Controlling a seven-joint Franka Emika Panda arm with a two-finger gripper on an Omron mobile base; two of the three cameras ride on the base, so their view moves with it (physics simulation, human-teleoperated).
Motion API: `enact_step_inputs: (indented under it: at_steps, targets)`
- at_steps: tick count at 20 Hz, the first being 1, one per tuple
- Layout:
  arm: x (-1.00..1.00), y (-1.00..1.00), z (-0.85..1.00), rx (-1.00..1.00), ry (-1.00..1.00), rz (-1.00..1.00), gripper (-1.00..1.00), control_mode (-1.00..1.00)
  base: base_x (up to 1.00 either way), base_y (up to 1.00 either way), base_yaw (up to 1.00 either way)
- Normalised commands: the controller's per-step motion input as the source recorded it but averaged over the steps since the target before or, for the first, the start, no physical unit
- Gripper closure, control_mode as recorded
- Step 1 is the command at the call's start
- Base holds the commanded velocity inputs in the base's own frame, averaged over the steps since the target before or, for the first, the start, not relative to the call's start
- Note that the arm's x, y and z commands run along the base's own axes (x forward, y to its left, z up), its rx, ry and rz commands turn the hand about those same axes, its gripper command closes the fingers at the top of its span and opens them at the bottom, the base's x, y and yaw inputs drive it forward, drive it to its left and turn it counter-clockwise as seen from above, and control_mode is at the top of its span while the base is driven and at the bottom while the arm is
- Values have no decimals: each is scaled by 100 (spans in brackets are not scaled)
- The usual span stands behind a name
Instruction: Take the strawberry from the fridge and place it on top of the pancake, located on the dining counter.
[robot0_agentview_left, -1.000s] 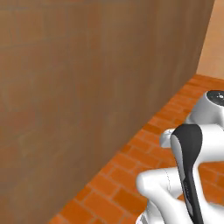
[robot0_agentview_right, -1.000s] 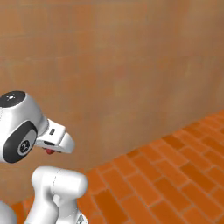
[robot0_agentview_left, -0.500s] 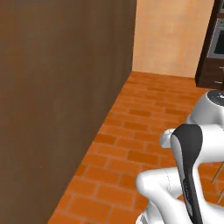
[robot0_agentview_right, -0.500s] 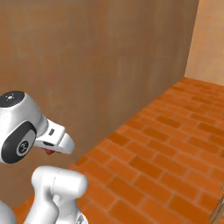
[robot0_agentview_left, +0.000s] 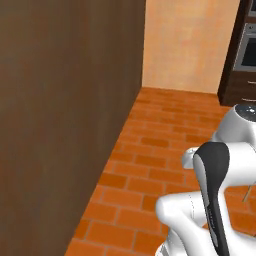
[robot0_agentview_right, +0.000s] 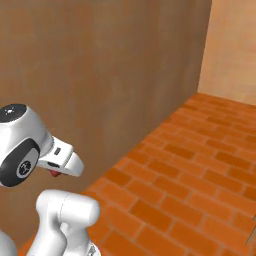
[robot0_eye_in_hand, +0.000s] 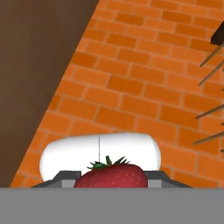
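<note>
— Where the hand view looks down past the claw (robot0_eye_in_hand: 111, 186), what sits there?

— The strawberry (robot0_eye_in_hand: 112, 176), bright red, at 6 o'clock in that view, pinched between the two grey finger tips (robot0_eye_in_hand: 65, 177). The claw is nearly closed, clamped on the fruit from either side.

— Which way does the fruit point?

— Its green leafy crown sits at 12 o'clock on the berry, toward the floor side of that view. The body looks wider than tall, its long axis running from 9 to 3 o'clock, though the lower part is cut off at the bottom edge, so the tip cannot be seen.

— What is around it?

— An orange brick floor (robot0_eye_in_hand: 144, 78) spreads beyond the fruit. A dark brown wall rises at 9 to 11 o'clock in the left base view and covers much of the right base view. In the right base view a speck of red shows under the white wrist at 8 o'clock; the finger tips themselves are hard to make out there.

— Anything else?

— A pale peach wall (robot0_agentview_left: 192, 42) stands at 12 o'clock in the left base view, with dark cabinets and an oven (robot0_agentview_left: 247, 47) front at 2 o'clock, cut off by the edge. Thin metal stool legs (robot0_eye_in_hand: 210, 109) cross the hand view at 3 o'clock, only partly shown.
</note>
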Motion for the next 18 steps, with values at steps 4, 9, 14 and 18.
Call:
enact_step_inputs:
  at_steps: [4, 9, 14, 18]
  targets:
    - [0, 0, 0, 0, 0, 0, 100, 100, 100, 0, -32]
    - [0, 0, 0, 0, 0, 0, 100, 100, 80, 1, -66]
    - [0, 0, 0, 0, 0, 0, 100, 100, 82, 12, -70]
    - [0, 0, 0, 0, 0, 0, 100, 100, 91, 32, -70]
